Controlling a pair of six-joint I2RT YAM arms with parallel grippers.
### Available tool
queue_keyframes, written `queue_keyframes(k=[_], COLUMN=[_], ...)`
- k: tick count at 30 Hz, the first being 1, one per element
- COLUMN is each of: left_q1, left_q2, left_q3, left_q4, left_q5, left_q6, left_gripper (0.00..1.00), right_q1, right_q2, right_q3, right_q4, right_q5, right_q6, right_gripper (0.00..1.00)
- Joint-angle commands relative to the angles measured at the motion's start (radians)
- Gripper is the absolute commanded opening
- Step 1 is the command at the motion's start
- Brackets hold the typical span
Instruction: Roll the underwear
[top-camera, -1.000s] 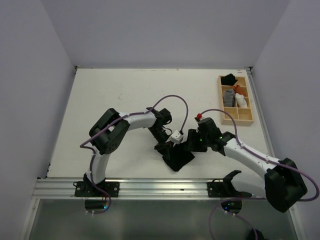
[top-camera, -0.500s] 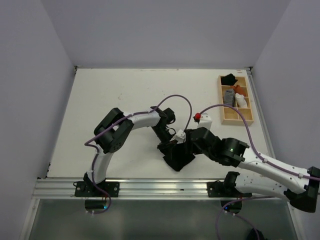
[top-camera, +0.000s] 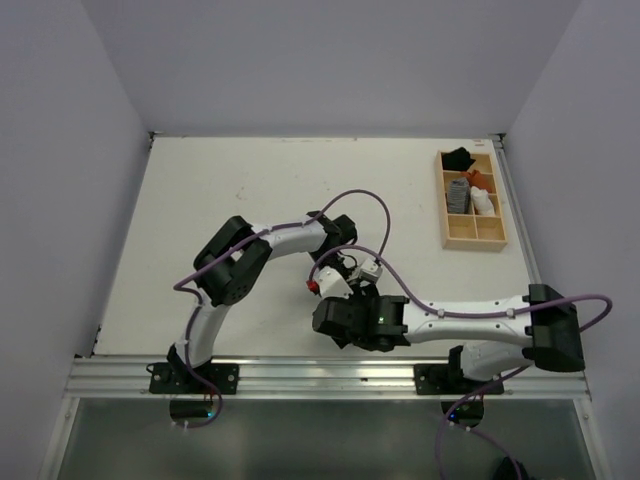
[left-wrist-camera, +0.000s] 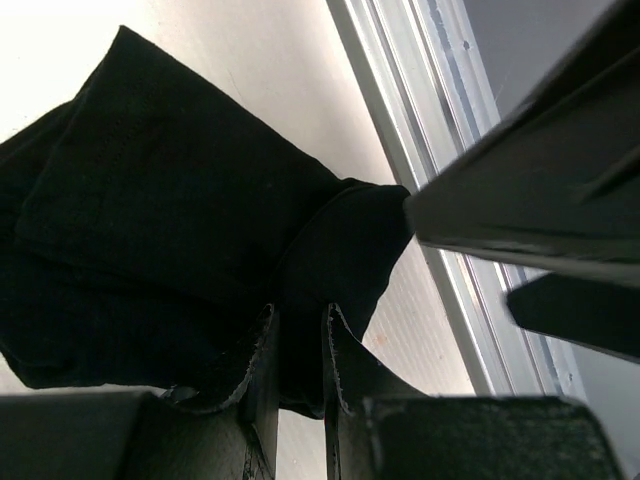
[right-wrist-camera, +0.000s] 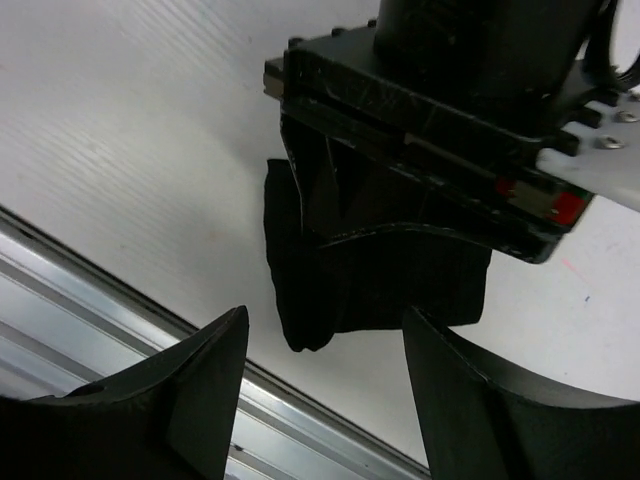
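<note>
Black underwear (right-wrist-camera: 370, 275) stays in left end effector (left-wrist-camera: 297, 328); right end effector (right-wrist-camera: 325, 335) swung across.

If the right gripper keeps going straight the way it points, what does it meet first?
Probably the underwear, straight ahead; depth is hard to judge.

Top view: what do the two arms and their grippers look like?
The left arm and right arm have white links, bulky black joint housings and looping purple cables. A green light shows on the right arm. The left gripper and right gripper have black fingers.
</note>
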Motion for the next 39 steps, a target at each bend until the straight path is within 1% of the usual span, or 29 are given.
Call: queue_keyframes(k=[1,4,5,8,11,13,17,22,25,26,28,29,30,32,34,36,38,39], left_q1=[-0.013,-0.013,-0.013,-0.013,-0.013,-0.013,-0.013,-0.013,-0.013,-0.013,-0.013,-0.011,-0.011,-0.008,0.001,0.023,0.042,0.046], left_q2=[0.054,0.054,0.054,0.056,0.056,0.056,0.051,0.045,0.043,0.043,0.039,0.024,0.013,-0.025,-0.05,-0.072,-0.088,-0.099], left_q3=[0.023,0.018,0.017,0.02,0.021,0.023,0.018,0.001,-0.005,-0.005,-0.003,-0.012,-0.019,-0.042,-0.068,-0.1,-0.128,-0.14], left_q4=[0.064,0.076,0.079,0.082,0.082,0.089,0.098,0.108,0.112,0.116,0.134,0.147,0.164,0.197,0.246,0.266,0.262,0.273], left_q5=[-0.137,-0.146,-0.147,-0.155,-0.164,-0.166,-0.164,-0.163,-0.149,-0.146,-0.146,-0.149,-0.149,-0.146,-0.144,-0.114,-0.086,-0.092], left_q6=[0.002,-0.013,-0.012,-0.012,-0.013,-0.024,-0.038,-0.045,-0.058,-0.067,-0.111,-0.131,-0.154,-0.203,-0.266,-0.302,-0.3,-0.323], left_gripper=[0.06,0.06,0.06,0.06,0.06,0.06,0.06,0.08,0.1,0.11,0.14,0.16,0.2,0.22,0.27,0.39,0.38,0.38], right_q1=[-0.006,-0.033,-0.043,-0.104,-0.122,-0.135,-0.142,-0.144,-0.155,-0.159,-0.165,-0.175,-0.179,-0.193,-0.204,-0.214,-0.225,-0.23], right_q2=[0.055,0.109,0.118,0.154,0.178,0.183,0.198,0.195,0.201,0.195,0.18,0.169,0.145,0.128,0.114,0.112,0.118,0.12], right_q3=[0.036,0.024,0.016,-0.01,-0.021,-0.028,-0.056,-0.096,-0.106,-0.111,-0.139,-0.155,-0.192,-0.224,-0.267,-0.298,-0.321,-0.327], right_q4=[-0.006,0.033,0.045,0.073,0.099,0.136,0.179,0.208,0.214,0.216,0.236,0.253,0.269,0.317,0.358,0.383,0.417,0.44], right_q5=[0.018,-0.033,-0.071,-0.123,-0.156,-0.209,-0.278,-0.298,-0.297,-0.297,-0.309,-0.336,-0.352,-0.379,-0.41,-0.435,-0.444,-0.459], right_q6=[-0.07,-0.111,-0.122,-0.142,-0.177,-0.189,-0.17,-0.136,-0.12,-0.111,-0.088,-0.056,-0.039,0.002,0.027,0.038,0.053,0.059], right_gripper=[0.67,0.66,0.66,0.65,0.6,0.57,0.54,0.52,0.46,0.39,0.31,0.25,0.22,0.16,0.13,0.11,0.1,0.09])
